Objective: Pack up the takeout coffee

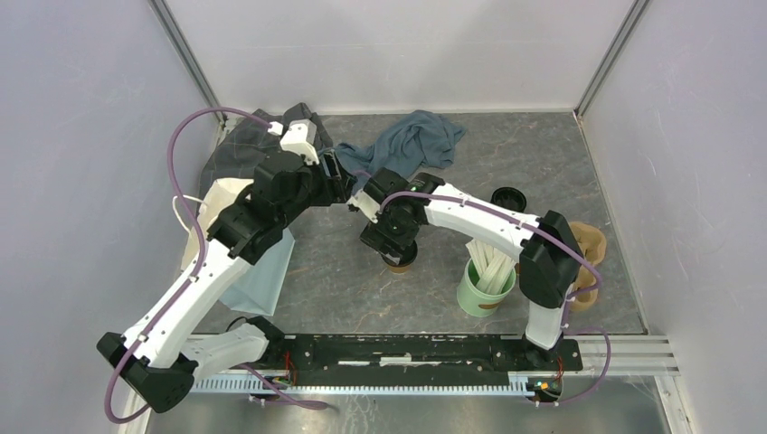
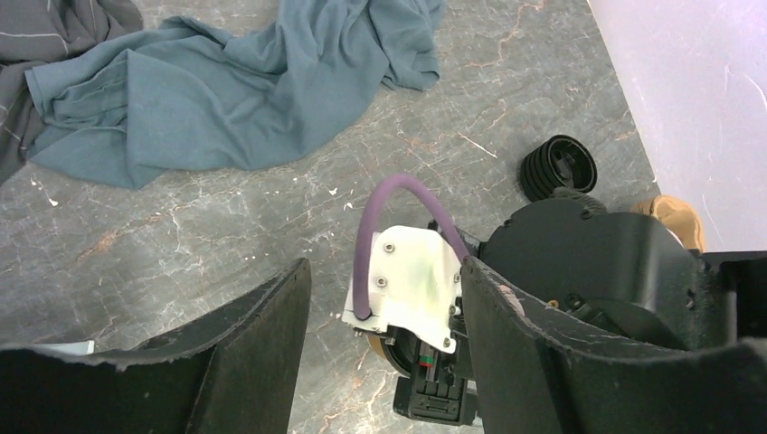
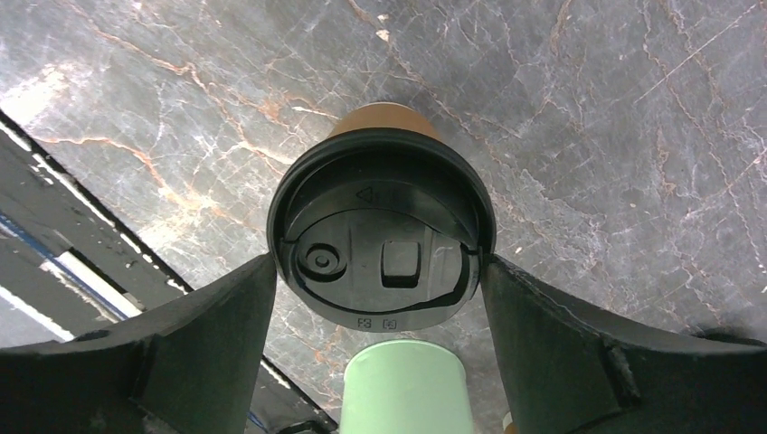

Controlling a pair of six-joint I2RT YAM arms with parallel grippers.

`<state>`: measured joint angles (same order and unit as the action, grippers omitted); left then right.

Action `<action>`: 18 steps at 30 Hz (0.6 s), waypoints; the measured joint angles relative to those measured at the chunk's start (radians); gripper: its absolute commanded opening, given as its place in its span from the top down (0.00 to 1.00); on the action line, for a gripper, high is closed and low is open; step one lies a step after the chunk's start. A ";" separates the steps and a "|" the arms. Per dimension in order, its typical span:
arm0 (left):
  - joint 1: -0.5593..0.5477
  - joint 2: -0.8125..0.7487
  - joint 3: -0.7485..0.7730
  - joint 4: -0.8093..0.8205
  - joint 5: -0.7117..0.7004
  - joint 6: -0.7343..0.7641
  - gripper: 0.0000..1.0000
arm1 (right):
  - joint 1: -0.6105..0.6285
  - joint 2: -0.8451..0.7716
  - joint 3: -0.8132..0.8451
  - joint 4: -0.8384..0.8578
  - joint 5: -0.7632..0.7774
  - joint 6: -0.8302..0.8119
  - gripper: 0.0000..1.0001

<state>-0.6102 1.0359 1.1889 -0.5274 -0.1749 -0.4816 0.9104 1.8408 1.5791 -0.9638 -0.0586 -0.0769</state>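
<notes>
For lifting, the takeout coffee (image 3: pixel 380 226) is flanked at its lid by the wide-spread right claw (image 3: pixel 378 271) — whether gripped cannot be told — while the left claw (image 2: pixel 384 267) is held open, empty.

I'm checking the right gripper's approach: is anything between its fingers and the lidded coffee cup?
Nothing visible. The right gripper straddles the lidded coffee cup, one jaw at each side; the green cup stands apart, nearer the arm's base.
</notes>
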 measured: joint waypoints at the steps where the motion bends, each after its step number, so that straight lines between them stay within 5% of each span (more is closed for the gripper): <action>1: 0.000 0.003 0.004 -0.001 0.001 0.003 0.31 | 0.002 0.005 0.002 -0.001 0.009 0.000 0.15; 11: 0.000 0.040 0.046 -0.001 0.005 0.027 0.31 | -0.005 0.014 0.001 0.013 0.091 0.037 0.23; 18: 0.000 0.070 0.084 -0.018 0.028 0.027 0.30 | -0.175 0.003 -0.019 0.080 0.148 0.093 0.23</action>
<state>-0.6102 1.1061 1.2732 -0.5457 -0.1471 -0.4541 0.7349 1.8435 1.5597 -0.8837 0.0895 0.0162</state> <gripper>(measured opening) 0.692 0.777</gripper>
